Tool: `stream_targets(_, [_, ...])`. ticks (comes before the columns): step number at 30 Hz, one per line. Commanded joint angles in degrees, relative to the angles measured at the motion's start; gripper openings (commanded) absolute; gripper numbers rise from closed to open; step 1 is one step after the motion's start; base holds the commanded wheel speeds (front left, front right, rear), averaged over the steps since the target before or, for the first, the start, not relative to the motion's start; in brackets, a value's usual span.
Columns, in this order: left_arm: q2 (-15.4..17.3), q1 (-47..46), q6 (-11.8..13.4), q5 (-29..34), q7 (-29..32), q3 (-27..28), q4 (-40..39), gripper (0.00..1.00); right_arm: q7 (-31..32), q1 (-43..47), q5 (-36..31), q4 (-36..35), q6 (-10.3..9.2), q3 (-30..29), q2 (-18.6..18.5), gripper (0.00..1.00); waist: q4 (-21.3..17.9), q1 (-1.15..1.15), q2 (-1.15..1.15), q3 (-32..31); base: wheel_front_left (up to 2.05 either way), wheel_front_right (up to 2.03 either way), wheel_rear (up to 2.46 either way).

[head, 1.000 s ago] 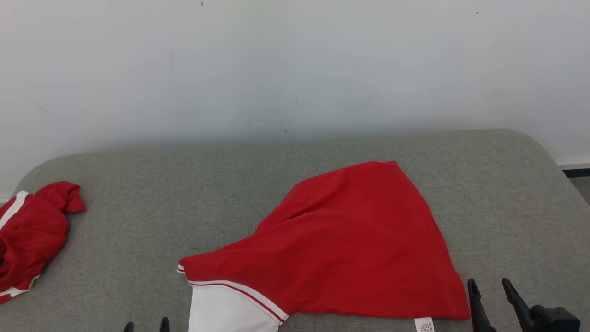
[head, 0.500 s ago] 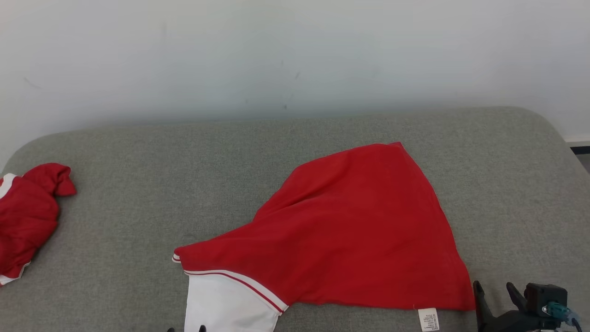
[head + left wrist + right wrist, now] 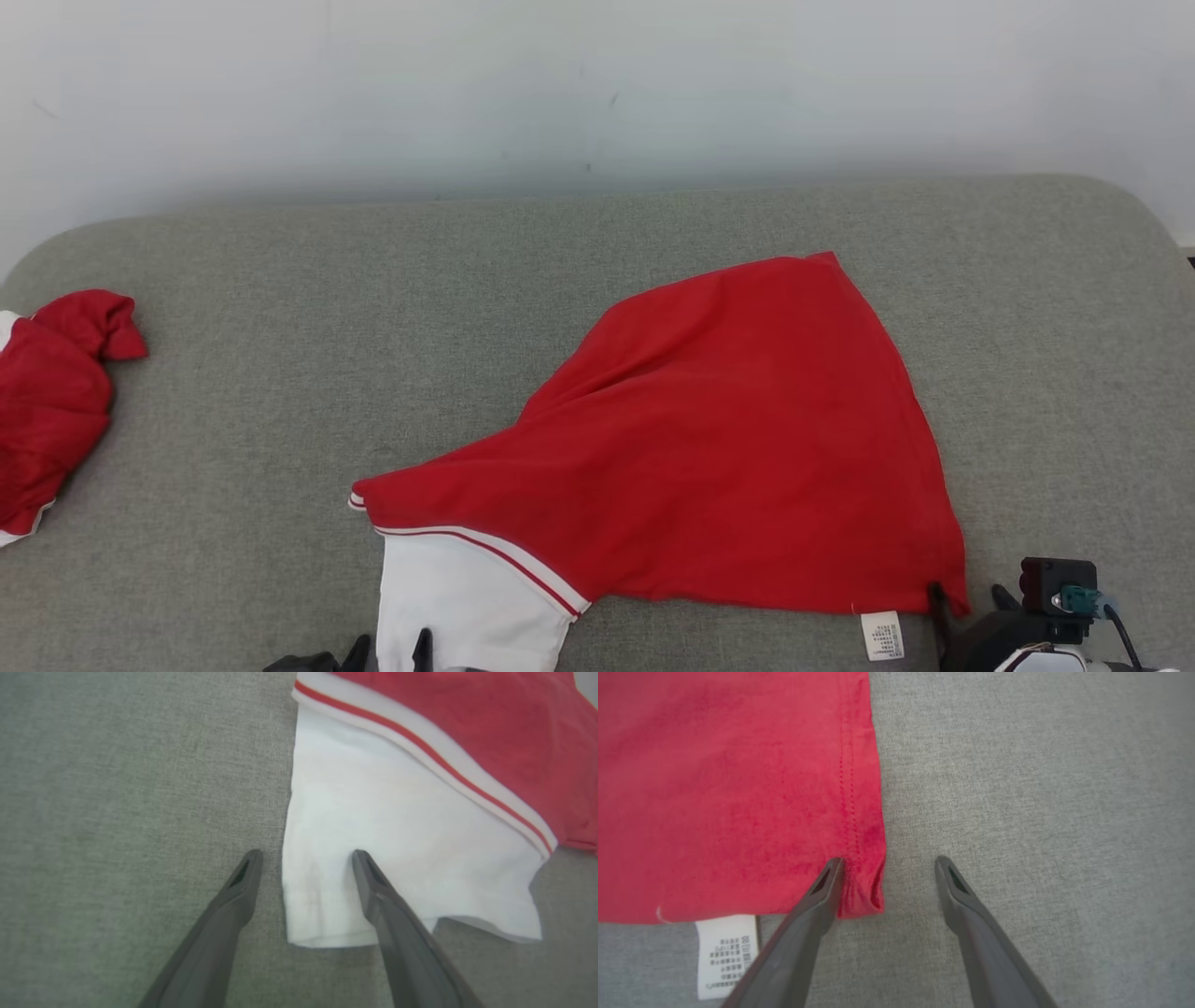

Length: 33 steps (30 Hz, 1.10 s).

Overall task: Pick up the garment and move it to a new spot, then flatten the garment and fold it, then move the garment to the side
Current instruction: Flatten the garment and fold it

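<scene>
The left gripper (image 3: pixel 306 856) stands open at the near edge of the grey cushion (image 3: pixel 280 373). It straddles the side edge of the white sleeve (image 3: pixel 397 826), with one finger over the white cloth and the other over bare cushion. Whether either finger touches cannot be told. The right gripper (image 3: pixel 888 860) is also open. One fingertip (image 3: pixel 833 865) presses at the near right corner of the garment (image 3: pixel 747 448), where the hem puckers, and the other is over bare cushion just beside it.

A white label (image 3: pixel 726 954) pokes out from under the near hem, just beside the right gripper. It carries rows of small dark print, too blurred to read in either view.

In the head view the bottom edge cuts off both grippers and the end of the sleeve. The left wrist view shows the sleeve's cuff whole, with a red-and-white stripe where it meets the red body. The right wrist view shows the double stitching along the side hem, which is too fine to make out from the head.

The garment lies spread on the cushion's middle and right, narrowing toward the sleeve. At the far left lies a crumpled red and white bundle (image 3: pixel 51 401), well apart and cut off by the frame. Behind it all is a pale wall (image 3: pixel 560 84).
</scene>
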Motion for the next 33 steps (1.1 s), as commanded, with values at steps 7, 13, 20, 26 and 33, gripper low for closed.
stream_targets(7, [0.3,-0.6,-0.5,-2.8,2.3,-2.3,5.5,0.38,4.1,-1.0,1.7,5.8,0.06,2.6,0.9,1.0,0.6,0.0,0.0,0.4,0.0,0.0,0.0])
stream_targets(13, [-0.2,0.1,-0.6,-4.9,3.1,-3.8,8.2,0.0,7.6,-1.3,4.7,8.6,0.27,5.8,2.1,0.2,0.5,0.0,0.0,0.5,0.0,0.0,0.0])
stream_targets(20, [-0.1,-1.1,-0.7,-6.4,2.7,-4.0,9.5,0.0,5.9,-2.2,7.8,7.1,0.19,7.1,0.7,0.0,0.5,0.0,0.0,0.3,0.0,0.0,0.0])
stream_targets(26, [0.1,-3.2,-1.8,-11.1,1.4,-2.4,4.7,0.0,1.3,-3.8,12.9,1.8,0.12,5.1,0.0,0.0,0.2,0.0,0.0,-0.7,0.0,0.0,0.0])
stream_targets(33, [0.2,-6.3,-3.1,-16.9,1.2,-2.3,-4.5,0.0,-0.7,-4.8,18.5,-6.5,0.0,4.7,-1.5,0.0,-0.3,0.0,0.0,-1.3,0.0,0.0,0.0])
